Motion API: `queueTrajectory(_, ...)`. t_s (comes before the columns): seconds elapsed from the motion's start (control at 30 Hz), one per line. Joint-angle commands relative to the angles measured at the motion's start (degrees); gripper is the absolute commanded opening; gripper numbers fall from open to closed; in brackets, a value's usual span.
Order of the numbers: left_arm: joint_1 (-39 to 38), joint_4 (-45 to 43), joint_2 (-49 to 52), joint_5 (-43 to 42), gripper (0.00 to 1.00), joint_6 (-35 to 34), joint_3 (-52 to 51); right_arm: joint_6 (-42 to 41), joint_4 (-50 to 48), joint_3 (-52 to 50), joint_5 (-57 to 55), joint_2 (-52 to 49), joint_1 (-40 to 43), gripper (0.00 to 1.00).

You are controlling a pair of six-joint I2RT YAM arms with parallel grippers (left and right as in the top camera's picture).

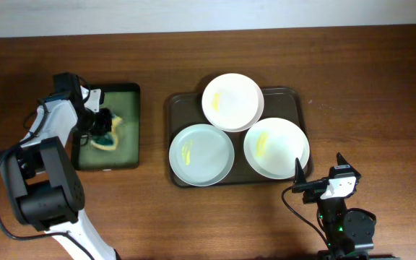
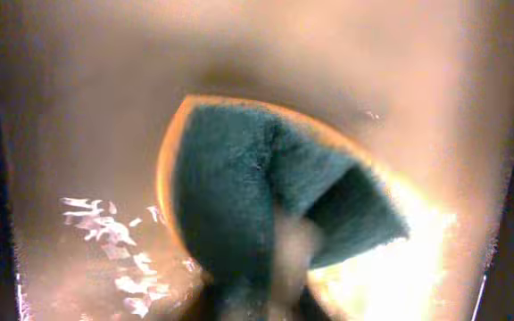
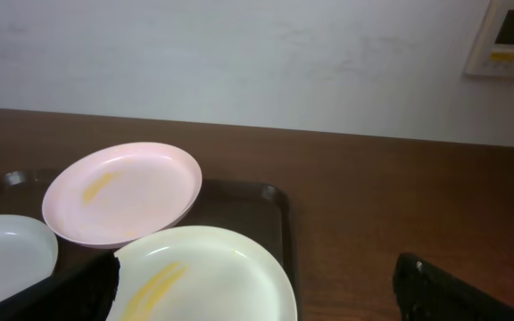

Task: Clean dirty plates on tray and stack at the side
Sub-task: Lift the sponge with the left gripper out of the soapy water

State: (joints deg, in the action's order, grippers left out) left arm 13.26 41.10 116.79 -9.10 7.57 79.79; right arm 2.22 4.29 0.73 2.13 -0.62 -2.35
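Note:
Three white plates lie on the dark brown tray (image 1: 295,95): one at the back (image 1: 232,101), one front left (image 1: 201,154), one right (image 1: 276,147). Each has a yellow smear. My left gripper (image 1: 101,124) is down in the small black tray (image 1: 132,123) and shut on a green and yellow sponge (image 1: 110,137). In the left wrist view the sponge (image 2: 257,178) is pinched and folded at the jaws (image 2: 288,299). My right gripper (image 1: 319,165) is open and empty just in front of the right plate, which shows at the bottom of the right wrist view (image 3: 212,276).
The small black tray with greenish inside sits left of the brown tray on the wooden table. The right wrist view shows the back plate (image 3: 123,192), the left plate (image 3: 7,254), the brown tray's rim (image 3: 279,214) and a white wall behind the table.

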Motion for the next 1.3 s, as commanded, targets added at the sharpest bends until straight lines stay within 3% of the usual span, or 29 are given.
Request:
queueTrajectory(0.0,0.2,-0.2,0.6,-0.6,0.99,0.3,-0.4,0.1,0.2,-0.4,-0.5,0.4,0.2,0.98)
queueTrajectory(0.2,0.2,-0.7,0.6,-0.6,1.0,0.3,-0.4,0.1,0.2,-0.4,-0.5,0.4,0.2,0.98)
queueTrajectory(0.23,0.2,-0.6,0.6,-0.6,0.92,0.3,-0.4,0.1,0.2,-0.4,-0.5,0.4,0.2,0.98)
queueTrajectory(0.27,0.2,-0.5,0.6,-0.6,0.74,0.3,-0.4,0.1,0.2,-0.4,-0.5,0.4,0.2,0.98)
queueTrajectory(0.33,0.2,-0.5,0.6,-0.5,0.28,0.3,-0.4,0.1,0.2,-0.4,-0.5,0.4,0.2,0.98)
queueTrajectory(0.37,0.2,-0.8,0.6,-0.6,0.09,0.3,-0.3,0.1,0.2,-0.4,-0.5,0.4,0.2,0.98)
queueTrajectory(0.4,0.2,-0.8,0.6,-0.6,0.0,0.3,-0.2,0.1,0.2,-0.4,-0.5,0.4,0.2,0.98)
queueTrajectory(0.6,0.2,8.0,-5.6,-4.2,0.0,-3.0,8.8,0.1,0.2,-0.4,-0.5,0.4,0.2,0.98)
queueTrajectory(0.8,0.2,8.7,-17.7,-7.8,0.0,-3.0,11.7,0.1,0.2,-0.4,-0.5,0.4,0.2,0.98)
queueTrajectory(0.93,0.2,8.4,-17.2,-7.6,0.0,-3.0,11.4,0.1,0.2,-0.4,-0.5,0.4,0.2,0.98)
queueTrajectory(1.13,0.3,1.7,-7.8,-6.6,0.0,-3.0,5.3,0.1,0.2,-0.4,-0.5,0.4,0.2,0.98)
queueTrajectory(1.2,0.5,2.0,-8.0,-6.7,0.0,-6.1,5.7,0.1,0.2,-0.4,-0.5,0.4,0.2,0.98)
queueTrajectory(1.27,1.1,4.0,-11.1,-12.0,0.0,-8.2,8.3,0.1,0.2,-0.4,-0.5,0.4,0.2,0.98)
